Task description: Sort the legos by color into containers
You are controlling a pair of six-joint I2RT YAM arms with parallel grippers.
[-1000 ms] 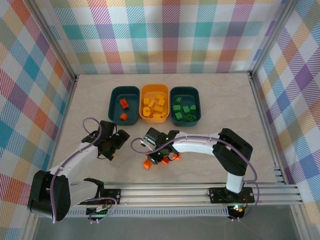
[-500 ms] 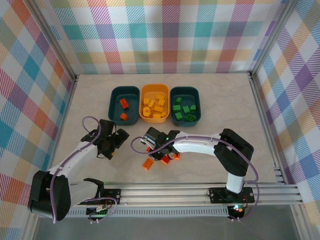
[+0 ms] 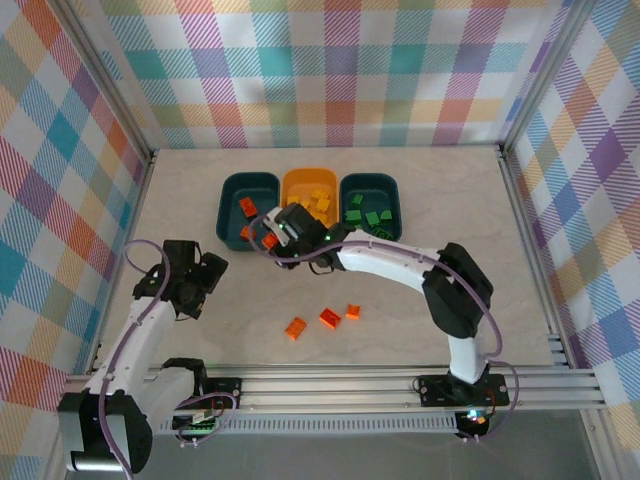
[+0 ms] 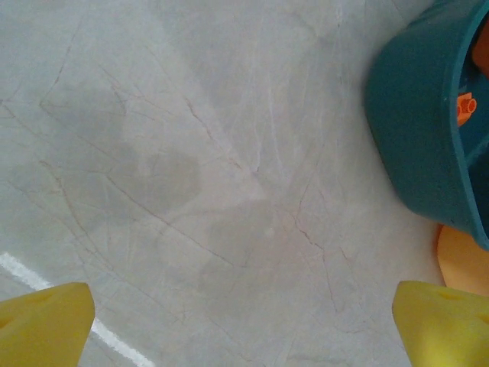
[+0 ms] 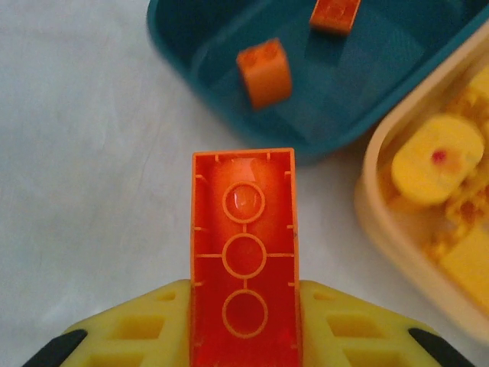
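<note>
My right gripper (image 5: 244, 325) is shut on a long orange-red lego (image 5: 244, 245), its hollow underside facing the wrist camera. It hangs just outside the near corner of the left dark teal container (image 5: 176, 53), which holds two orange-red legos (image 5: 263, 73). In the top view the right gripper (image 3: 274, 228) sits at that container (image 3: 228, 190). The yellow-orange container (image 3: 292, 180) holds yellow legos (image 3: 318, 204), and the right teal container (image 3: 392, 190) holds green ones (image 3: 371, 218). Three orange-red legos (image 3: 329, 318) lie loose on the table. My left gripper (image 3: 208, 283) is open over bare table, with nothing between its fingers (image 4: 46, 325).
The left wrist view shows the left teal container's outer wall (image 4: 416, 115) at the upper right and a sliver of the yellow-orange container (image 4: 462, 260). Metal frame rails (image 3: 400, 378) run along the near edge, and plaid walls close in the other sides.
My right gripper has lifted an orange-red lego from the loose group at front centre and carried it back-left to the left teal container. My left arm has drawn back to the left.
</note>
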